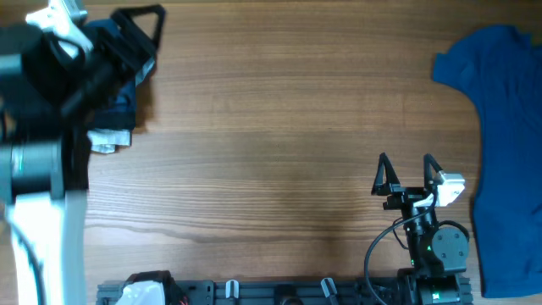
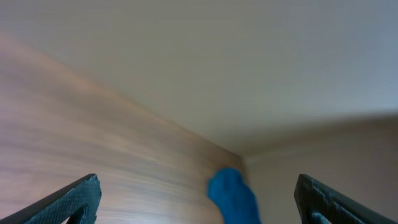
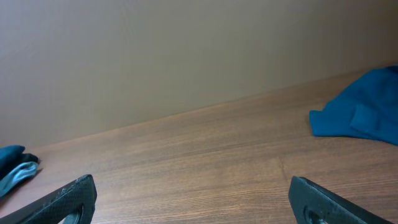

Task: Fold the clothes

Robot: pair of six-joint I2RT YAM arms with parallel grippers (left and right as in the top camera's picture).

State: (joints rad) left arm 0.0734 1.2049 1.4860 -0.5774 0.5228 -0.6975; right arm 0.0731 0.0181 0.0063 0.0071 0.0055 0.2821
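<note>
A royal-blue shirt lies spread at the table's right edge. It also shows as a blue shirt at the right of the right wrist view and, blurred, as a blue shirt far off in the left wrist view. A stack of folded garments lies at the far left, mostly hidden under my left arm. My left gripper hangs raised over it, open and empty. The right gripper stands open and empty at the front right, left of the blue shirt.
Wooden table runs between the stack and the shirt. A wall rises behind the table's far edge in both wrist views. The arms' mounting rail runs along the front edge. A bit of teal cloth shows at the left in the right wrist view.
</note>
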